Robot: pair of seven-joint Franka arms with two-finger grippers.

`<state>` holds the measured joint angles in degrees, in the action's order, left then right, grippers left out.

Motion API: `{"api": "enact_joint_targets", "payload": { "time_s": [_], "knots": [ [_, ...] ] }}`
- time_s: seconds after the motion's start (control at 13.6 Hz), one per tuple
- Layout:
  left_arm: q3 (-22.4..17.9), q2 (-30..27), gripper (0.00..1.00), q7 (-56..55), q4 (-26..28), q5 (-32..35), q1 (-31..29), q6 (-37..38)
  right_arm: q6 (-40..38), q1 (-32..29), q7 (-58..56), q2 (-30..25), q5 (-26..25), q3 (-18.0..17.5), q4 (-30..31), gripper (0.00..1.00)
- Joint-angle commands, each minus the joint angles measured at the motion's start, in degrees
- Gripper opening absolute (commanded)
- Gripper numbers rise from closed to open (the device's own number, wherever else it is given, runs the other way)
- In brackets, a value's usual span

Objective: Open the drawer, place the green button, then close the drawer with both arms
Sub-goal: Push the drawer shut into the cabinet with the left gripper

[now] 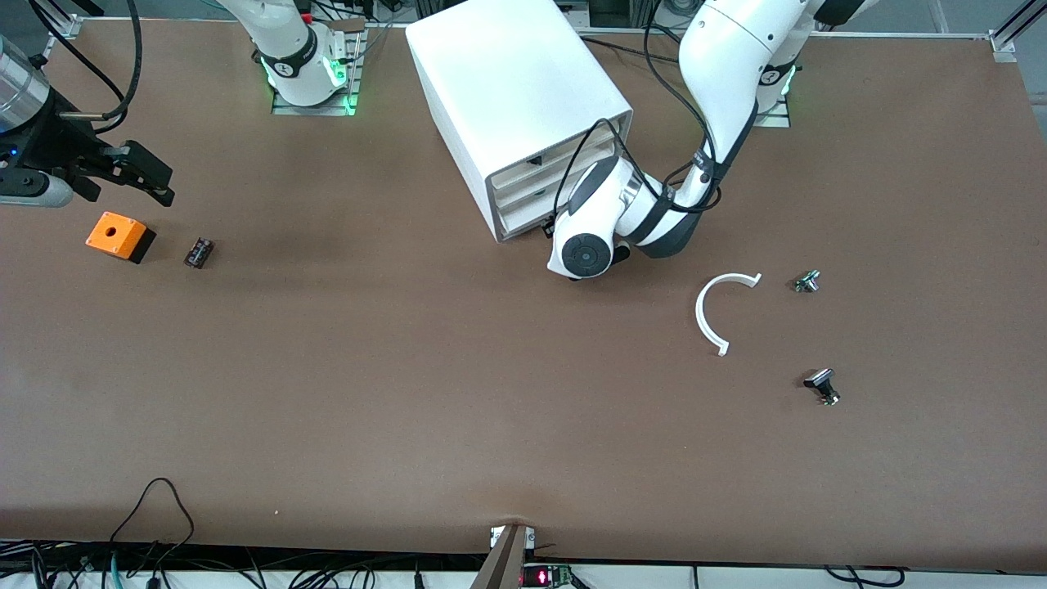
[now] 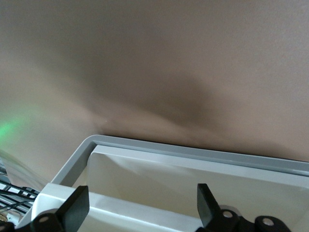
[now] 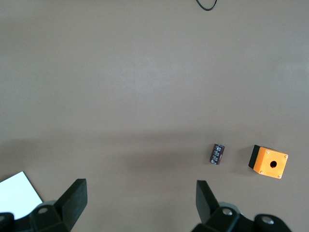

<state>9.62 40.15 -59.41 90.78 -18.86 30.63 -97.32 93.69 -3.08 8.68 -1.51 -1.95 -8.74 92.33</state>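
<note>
Drawer (image 1: 523, 218): lowest of three in the white cabinet (image 1: 507, 82); it looks pushed in, level with the two above it.
Button (image 1: 807, 281): green cap, lying on the table (image 1: 409, 393), away from the cabinet toward the left arm's end and nearer to the front camera than the cabinet; nothing touches it.
Left gripper (image 2: 142, 207): at the cabinet's drawer front, fingers (image 2: 77, 208) spread wide on either side of a white ledge, not pinching it.
Right gripper (image 1: 168, 186): in the air, well apart from the cabinet at the right arm's end, over the table near the orange box (image 1: 119, 236); fingers released and holding nothing; this arm waits.
Only in front view: the button, the whole cabinet, both arms; the left wrist covers its own gripper there.
Only in left wrist view: the spread left fingers, a grey rim (image 2: 193, 152) and the white surface inside it.
Right wrist view: orange box with a round hole on top, and a small dark cylinder (image 3: 217, 153) just beside it.
Count: two arms, one cabinet, three drawers, one button, one black-capped piece (image 1: 822, 384), one white curved strip (image 1: 713, 315), one orange box, one dark cylinder.
Containers: what the drawers contain cannot be seen.
</note>
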Motion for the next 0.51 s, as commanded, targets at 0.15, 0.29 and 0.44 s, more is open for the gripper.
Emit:
{"api": "enact_joint_targets", "payload": {
  "time_s": [0.15,0.29,0.44],
  "knots": [
    [0.23,-0.43,0.98,-0.09,0.10,-4.08,-0.57,3.46,-0.36,-0.79,0.02,0.89,0.01,-0.67,-2.16,1.00],
    [0.23,-0.43,0.98,0.35,-0.07,-3.99,-0.57,3.46,-0.27,-0.87,-0.41,0.89,-0.07,-0.67,-2.25,1.00],
    [0.05,-0.51,0.98,0.52,-0.60,-3.29,-0.74,3.46,-0.27,-0.79,-0.50,0.89,-0.25,-0.67,-2.25,1.00]
  ]
}}
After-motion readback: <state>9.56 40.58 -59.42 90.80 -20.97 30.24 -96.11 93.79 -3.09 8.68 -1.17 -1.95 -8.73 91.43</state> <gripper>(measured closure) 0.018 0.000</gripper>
